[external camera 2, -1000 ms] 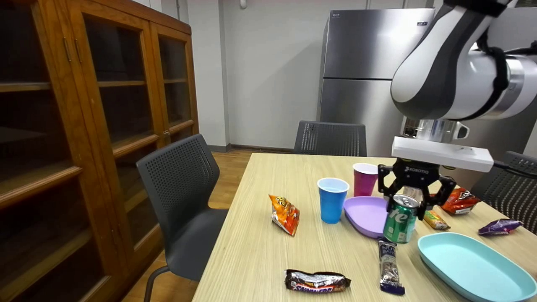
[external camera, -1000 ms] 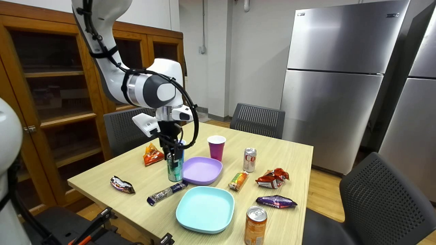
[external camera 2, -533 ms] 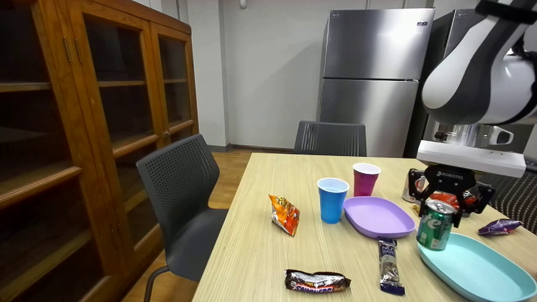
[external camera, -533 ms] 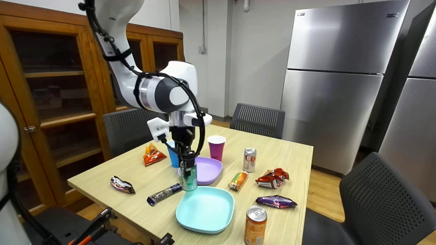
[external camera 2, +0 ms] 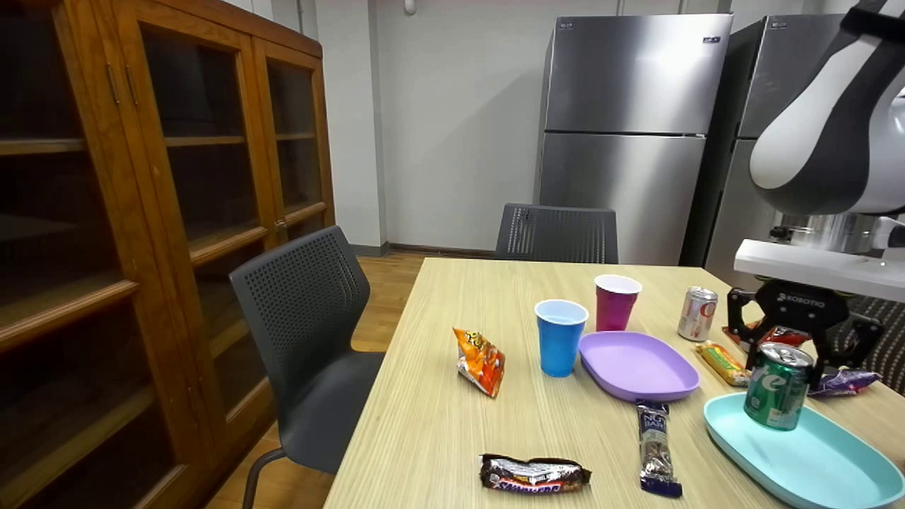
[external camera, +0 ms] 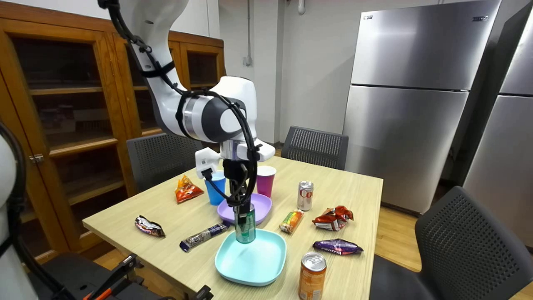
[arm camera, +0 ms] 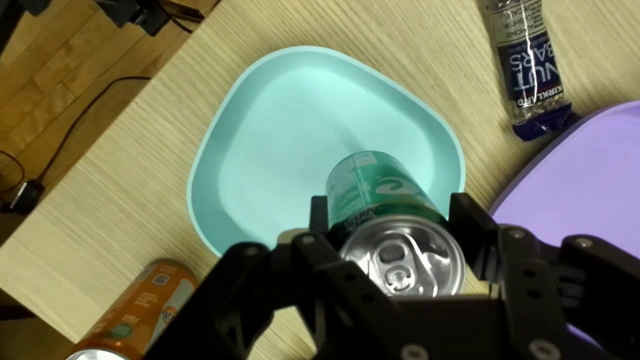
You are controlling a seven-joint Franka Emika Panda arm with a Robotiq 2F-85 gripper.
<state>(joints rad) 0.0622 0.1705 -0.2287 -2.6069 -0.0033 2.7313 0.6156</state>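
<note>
My gripper point(external camera 2: 785, 364) is shut on a green soda can point(external camera 2: 776, 396), one finger on each side near its silver top. In the wrist view the gripper point(arm camera: 388, 212) holds the can point(arm camera: 382, 187) with its pull-tab lid facing the camera. The can is about upright over the teal plate point(external camera: 250, 264), near the edge closest to the purple plate point(external camera: 263, 208). The teal plate also shows in the wrist view point(arm camera: 280, 130) and in an exterior view point(external camera 2: 813, 459). I cannot tell whether the can's bottom touches the plate.
Around the plates are an orange can point(external camera: 312, 275), a silver can point(external camera: 305, 196), a blue cup point(external camera 2: 561, 339), a magenta cup point(external camera 2: 616, 304), a nut bar point(external camera 2: 656, 449), a Snickers bar point(external camera 2: 535, 474), an orange snack bag point(external camera 2: 481, 360), a yellow-orange bar point(external camera: 291, 221), a red bag point(external camera: 333, 218) and a purple wrapper point(external camera: 338, 246).
My gripper has carried the green can from beside the purple plate to over the teal plate, rightward in both exterior views. The plates and the other items have not moved.
</note>
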